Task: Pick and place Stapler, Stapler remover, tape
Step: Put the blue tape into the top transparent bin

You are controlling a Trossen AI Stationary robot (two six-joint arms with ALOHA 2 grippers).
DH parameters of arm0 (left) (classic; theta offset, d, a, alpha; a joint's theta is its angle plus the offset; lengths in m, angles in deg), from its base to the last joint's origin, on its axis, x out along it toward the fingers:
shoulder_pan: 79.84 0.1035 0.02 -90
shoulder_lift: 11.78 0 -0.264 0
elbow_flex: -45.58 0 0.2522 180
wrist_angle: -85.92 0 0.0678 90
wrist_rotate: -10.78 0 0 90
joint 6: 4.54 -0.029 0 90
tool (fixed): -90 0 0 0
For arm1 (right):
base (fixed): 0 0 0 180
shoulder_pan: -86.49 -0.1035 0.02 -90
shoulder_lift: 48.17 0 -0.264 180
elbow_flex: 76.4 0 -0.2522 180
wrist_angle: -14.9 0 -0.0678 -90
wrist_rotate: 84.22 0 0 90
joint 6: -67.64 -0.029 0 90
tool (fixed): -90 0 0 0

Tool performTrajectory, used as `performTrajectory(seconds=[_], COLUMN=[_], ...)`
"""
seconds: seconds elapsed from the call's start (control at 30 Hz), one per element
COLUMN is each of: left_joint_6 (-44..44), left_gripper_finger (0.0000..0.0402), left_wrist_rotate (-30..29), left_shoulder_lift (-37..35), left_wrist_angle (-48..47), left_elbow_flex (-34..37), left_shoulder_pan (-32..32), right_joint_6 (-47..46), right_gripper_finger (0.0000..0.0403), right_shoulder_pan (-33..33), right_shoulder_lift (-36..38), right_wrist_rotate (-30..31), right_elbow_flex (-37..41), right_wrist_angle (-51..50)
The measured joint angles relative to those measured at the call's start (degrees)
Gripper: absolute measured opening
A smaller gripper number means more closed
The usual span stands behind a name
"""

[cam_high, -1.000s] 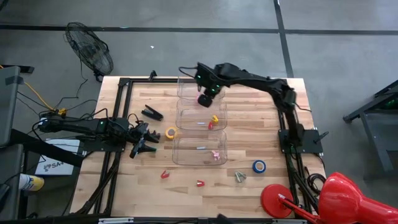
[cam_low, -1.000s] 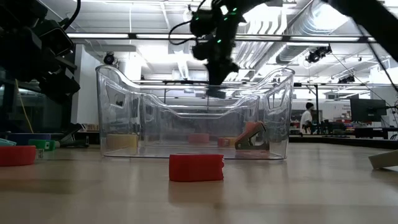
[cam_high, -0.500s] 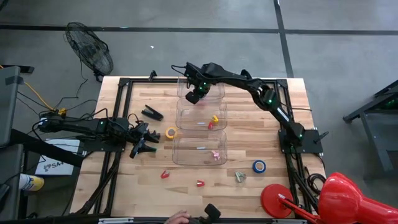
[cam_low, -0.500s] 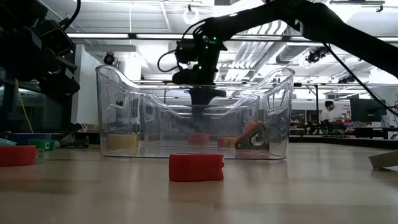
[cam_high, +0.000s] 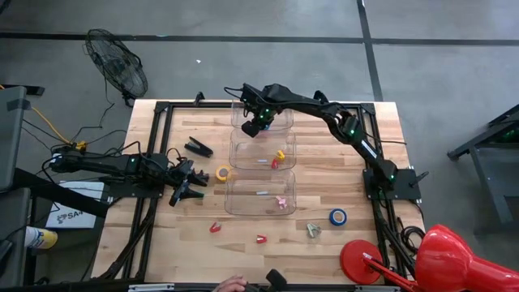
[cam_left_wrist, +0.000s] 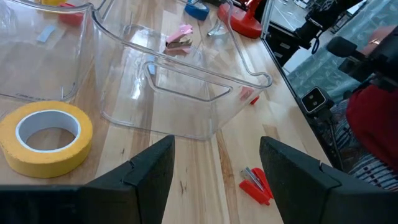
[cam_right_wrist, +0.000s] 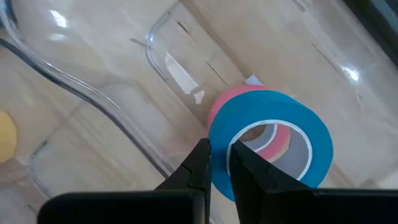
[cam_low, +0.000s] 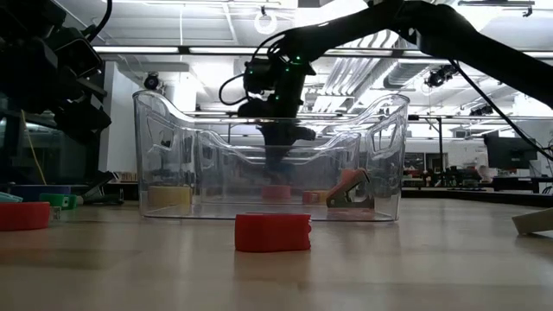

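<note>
While the right tool (cam_right_wrist: 219,163) pinches the rim of a blue tape roll (cam_right_wrist: 268,144), a pink tape roll (cam_right_wrist: 230,102) lies right under it in the far clear bin (cam_high: 261,118). Letting go should drop blue near pink. Far across the surface (cam_high: 381,251), the left tool (cam_high: 193,180) waits spread open beside the yellow tape roll (cam_high: 222,173).

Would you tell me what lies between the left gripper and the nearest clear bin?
The yellow tape roll lies between the left gripper and the clear bin, in the high view.
</note>
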Motion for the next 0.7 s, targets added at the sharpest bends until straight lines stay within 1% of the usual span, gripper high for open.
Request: performTrajectory(seconds=[0.7], left_joint_6=[0.0], left_gripper_finger=[0.0231], left_wrist_rotate=[0.0], left_shoulder_lift=[0.0], left_wrist_angle=[0.0], left_elbow_flex=[0.0], left_shoulder_pan=[0.0], right_joint_6=[-0.5], right_gripper_finger=[0.0036], right_shoulder_pan=[-0.4], right_shoulder_lift=[-1.2], right_wrist_rotate=[-1.4], right_elbow_flex=[0.0], right_wrist_angle=[0.3])
